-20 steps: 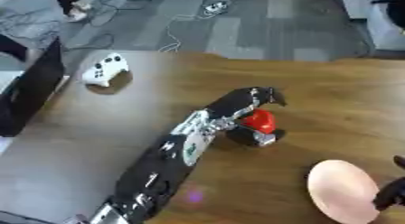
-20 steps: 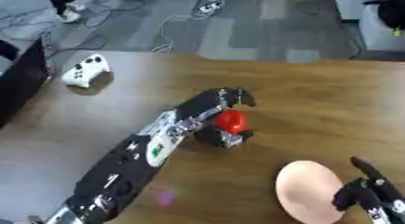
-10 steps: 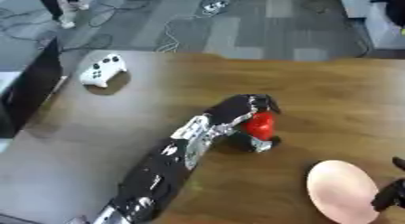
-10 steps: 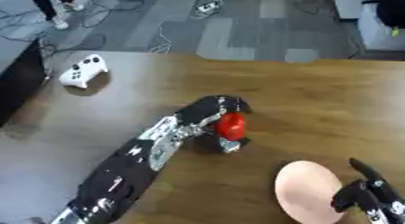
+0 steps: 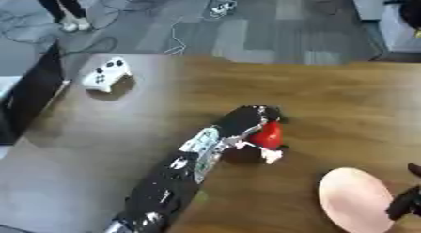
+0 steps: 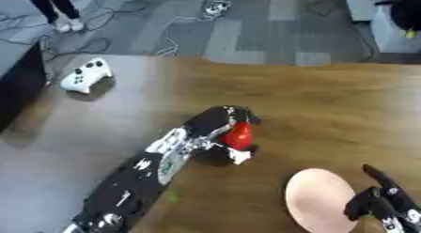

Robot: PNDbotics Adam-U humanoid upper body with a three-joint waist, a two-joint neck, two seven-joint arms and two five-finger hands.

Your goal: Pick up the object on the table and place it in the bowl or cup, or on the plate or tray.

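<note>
Both your views come from the head, side by side, looking steeply down and forward over the wooden table (image 5: 345,100) to the grey floor (image 6: 263,25) beyond. They share nearly everything: white controller (image 5: 105,75), left hand (image 5: 251,121), pink plate (image 6: 319,200). The right eye view sits shifted, so you see more of the right hand (image 6: 380,204) at the lower right corner.

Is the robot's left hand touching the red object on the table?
Touching. In the left eye view the left hand is curled over the red object, with no table showing between them. The right eye view agrees.
</note>
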